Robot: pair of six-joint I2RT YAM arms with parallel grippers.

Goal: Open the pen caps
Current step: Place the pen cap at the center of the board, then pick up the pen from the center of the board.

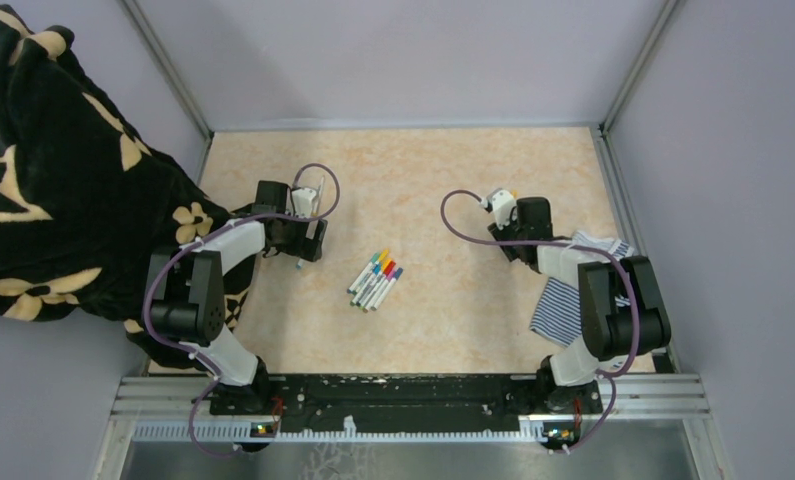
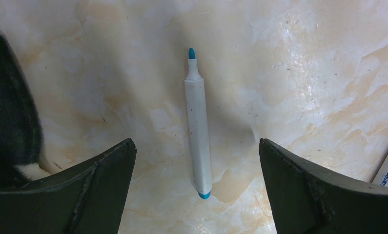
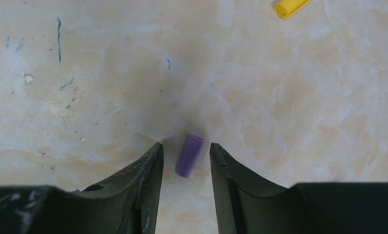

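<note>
Right tool released, purple cap lying loose between its jaws; left tool spread wide over teal pen.

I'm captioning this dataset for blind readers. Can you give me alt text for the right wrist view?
A small purple cap lies on a cream marbled table between the right gripper's two dark fingers, which stand just clear of it on each side. A yellow cap pokes in at the top right edge.
</note>
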